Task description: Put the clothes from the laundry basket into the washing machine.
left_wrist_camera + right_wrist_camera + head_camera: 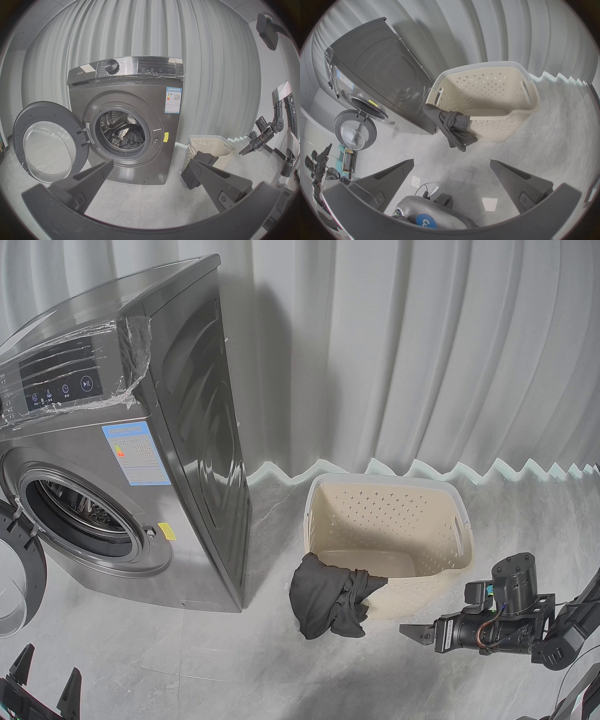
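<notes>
Beside the cream perforated plastic laundry basket (387, 521), on its left, stands the grey metal front-loading washing machine (187, 446), a clear gap of floor away from the basket's left wall. Both sit on the pale grey marble-look floor (187, 659), with the white pleated curtain (406, 346) just behind the basket. A dark grey crumpled garment (328, 599) hangs over the basket's near rim at the corner facing the washer. Most of it droops down the outside wall toward the floor, and a twisted end lies over the rim into the basket. The washer's round grey door with a glass window (50, 142) is swung fully open on the side away from the basket. The left wrist view shows a dark heap of clothes (129, 139) low inside the steel drum. The right gripper (417, 634) hovers low off the basket's near right corner, apart from it. It lies level and points toward the hanging garment, fingers spread wide, nothing between them. The left gripper (51, 662) is well apart from the basket, out past the washer's front, facing the open drum. Its fingers are also spread wide and hold nothing.
</notes>
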`<state>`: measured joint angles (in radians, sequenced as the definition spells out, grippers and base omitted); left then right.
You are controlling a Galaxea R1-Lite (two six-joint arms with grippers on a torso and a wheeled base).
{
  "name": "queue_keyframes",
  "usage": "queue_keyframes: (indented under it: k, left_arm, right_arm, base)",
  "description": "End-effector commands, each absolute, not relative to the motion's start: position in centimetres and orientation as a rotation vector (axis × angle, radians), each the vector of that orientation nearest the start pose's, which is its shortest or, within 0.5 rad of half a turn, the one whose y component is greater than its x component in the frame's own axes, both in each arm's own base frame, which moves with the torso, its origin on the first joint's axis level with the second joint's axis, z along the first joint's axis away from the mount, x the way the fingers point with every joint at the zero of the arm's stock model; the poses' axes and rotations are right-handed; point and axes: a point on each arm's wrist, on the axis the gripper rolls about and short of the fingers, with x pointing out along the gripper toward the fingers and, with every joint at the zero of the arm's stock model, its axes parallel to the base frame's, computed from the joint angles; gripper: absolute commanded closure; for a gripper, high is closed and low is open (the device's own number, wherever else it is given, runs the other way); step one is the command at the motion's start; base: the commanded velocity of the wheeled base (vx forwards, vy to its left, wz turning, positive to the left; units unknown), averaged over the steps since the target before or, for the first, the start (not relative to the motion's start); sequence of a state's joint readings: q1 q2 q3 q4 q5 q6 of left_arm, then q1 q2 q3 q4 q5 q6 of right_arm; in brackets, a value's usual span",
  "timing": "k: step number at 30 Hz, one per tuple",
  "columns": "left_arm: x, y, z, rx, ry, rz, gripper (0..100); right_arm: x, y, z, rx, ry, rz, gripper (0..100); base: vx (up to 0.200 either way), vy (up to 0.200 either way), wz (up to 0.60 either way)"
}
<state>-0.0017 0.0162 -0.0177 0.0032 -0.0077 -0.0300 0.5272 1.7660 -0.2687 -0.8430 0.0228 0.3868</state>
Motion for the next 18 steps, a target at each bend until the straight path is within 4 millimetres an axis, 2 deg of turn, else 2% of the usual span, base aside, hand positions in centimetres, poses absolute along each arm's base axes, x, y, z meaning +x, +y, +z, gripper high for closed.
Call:
queue_keyframes:
  k: [1,4,8,13,18]
  left_arm:
    - [-2.3,0.0,7.6,-0.032,0.002,-0.009,0]
    - [-2.3,0.0,7.6,-0.037,0.002,-0.009,0]
    - [-2.3,0.0,7.6,-0.037,0.002,-0.009,0]
    - [-2.3,0.0,7.6,-0.04,0.002,-0.009,0]
    - [-2.3,0.0,7.6,-0.04,0.002,-0.009,0]
  right_arm:
    - [20.3,12.0,4.3,0.184,0.773,0.39,0]
    - [20.8,12.8,2.8,0.167,0.767,0.373,0]
    - [21.2,13.5,2.2,0.183,0.749,0.37,0]
    - [22.2,15.2,0.3,0.18,0.763,0.367,0]
    - [23.3,17.1,-0.8,0.237,0.745,0.35,0]
  base:
    - [0.0,0.0,0.0]
    - [0.0,0.0,0.0]
    - [0.0,0.0,0.0]
    - [0.0,0.0,0.0]
    - [0.0,0.0,0.0]
